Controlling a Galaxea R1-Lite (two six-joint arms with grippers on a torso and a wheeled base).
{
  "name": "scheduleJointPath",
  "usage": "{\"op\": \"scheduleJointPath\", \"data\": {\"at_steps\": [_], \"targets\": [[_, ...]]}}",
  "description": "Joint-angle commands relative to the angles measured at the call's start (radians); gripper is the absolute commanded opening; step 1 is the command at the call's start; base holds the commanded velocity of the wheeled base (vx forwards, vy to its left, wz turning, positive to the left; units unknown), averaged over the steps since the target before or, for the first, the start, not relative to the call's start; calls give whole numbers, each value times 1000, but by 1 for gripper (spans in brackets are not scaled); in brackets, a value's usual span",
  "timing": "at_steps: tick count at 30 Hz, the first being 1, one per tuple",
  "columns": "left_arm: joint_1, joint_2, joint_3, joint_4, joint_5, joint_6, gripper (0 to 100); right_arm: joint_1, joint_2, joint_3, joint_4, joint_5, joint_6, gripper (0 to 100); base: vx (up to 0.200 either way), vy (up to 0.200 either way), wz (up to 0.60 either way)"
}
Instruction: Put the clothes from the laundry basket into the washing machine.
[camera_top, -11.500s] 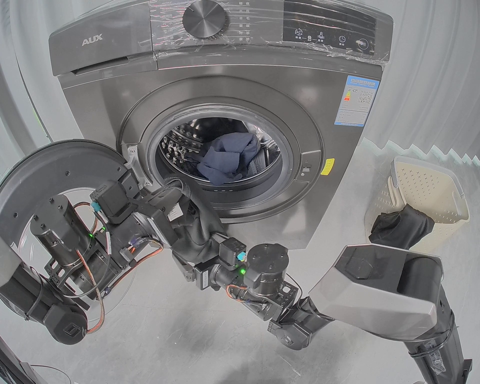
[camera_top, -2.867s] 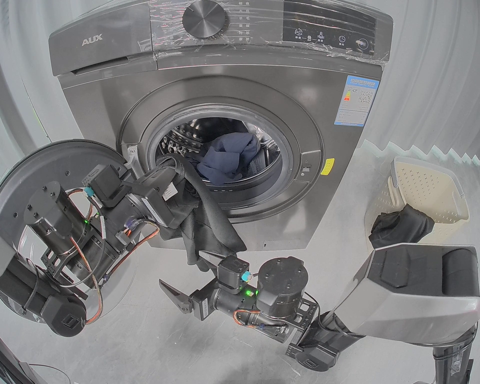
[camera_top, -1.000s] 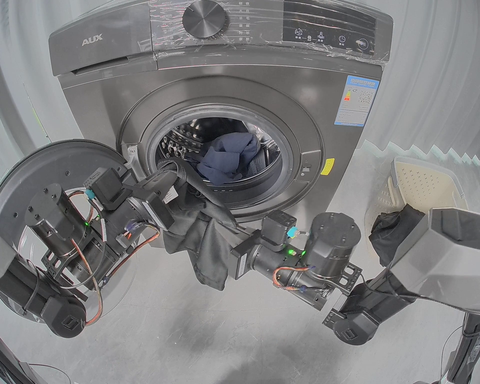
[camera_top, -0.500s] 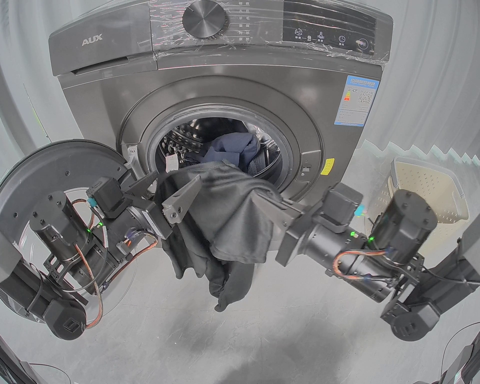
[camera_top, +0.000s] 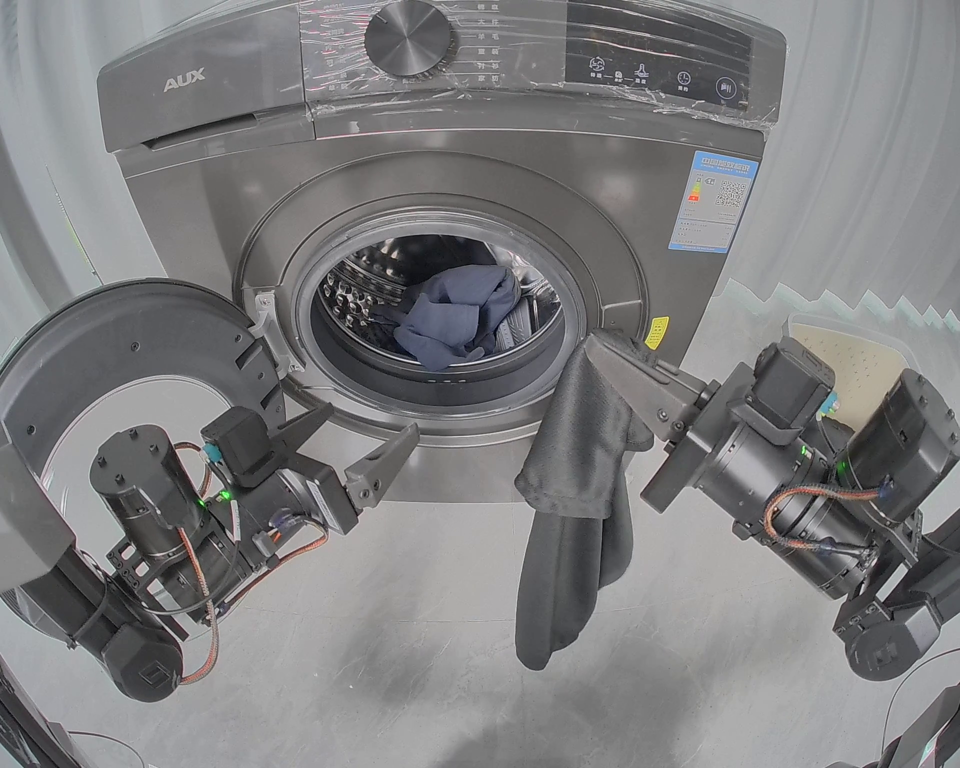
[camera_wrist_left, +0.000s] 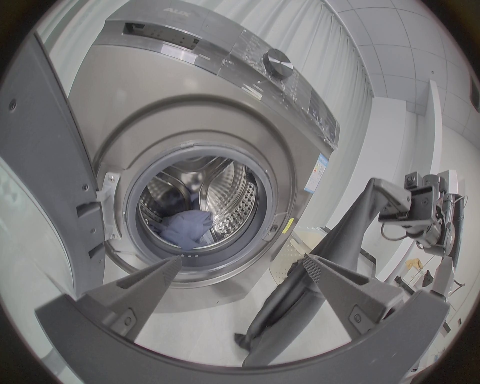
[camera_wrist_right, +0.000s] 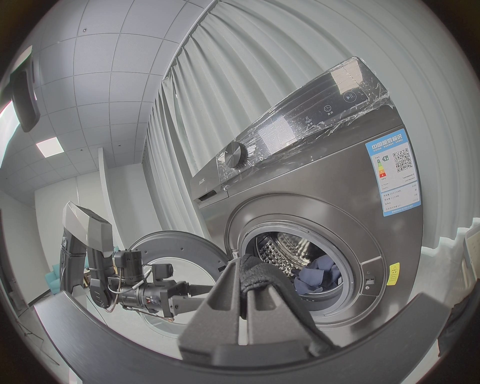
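Head view: open door (camera_top: 120, 340), dark garment (camera_top: 575, 470)

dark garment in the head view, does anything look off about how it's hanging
Yes. The dark garment hangs pinched at one end by the right end effector. It is beside the washing machine door opening rather than in it, with its long tail dangling toward the floor. It may snag on the rim when fed in.

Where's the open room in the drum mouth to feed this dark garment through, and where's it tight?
Free: upper part of the drum mouth, between door seal and blue clothes, and the bare drum wall left of them. Crowded: low centre, where those clothes heap. Bare floor lies between the left gripper and the dark garment hanging from the right gripper.
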Motion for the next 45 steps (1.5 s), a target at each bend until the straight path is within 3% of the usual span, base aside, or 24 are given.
{"op": "scheduleJointPath", "data": {"at_steps": [1,19,23,33,45], "targets": [[-1,30,19,0,-3,2,100,3,-9,6,-2,1,1,0,0,0,0],[-4,39,24,0,-3,4,100,23,12,-5,-2,-19,9,0,0,0,0],[-15,44,22,-1,0,7,100,34,41,-20,0,-59,9,0,0,0,0],[-101,-4,13,-1,-3,11,100,80,93,-68,-5,-133,50,0,0,0,0],[-154,68,-85,0,-3,19,100,83,152,-91,-40,-139,53,0,0,0,0]]}}
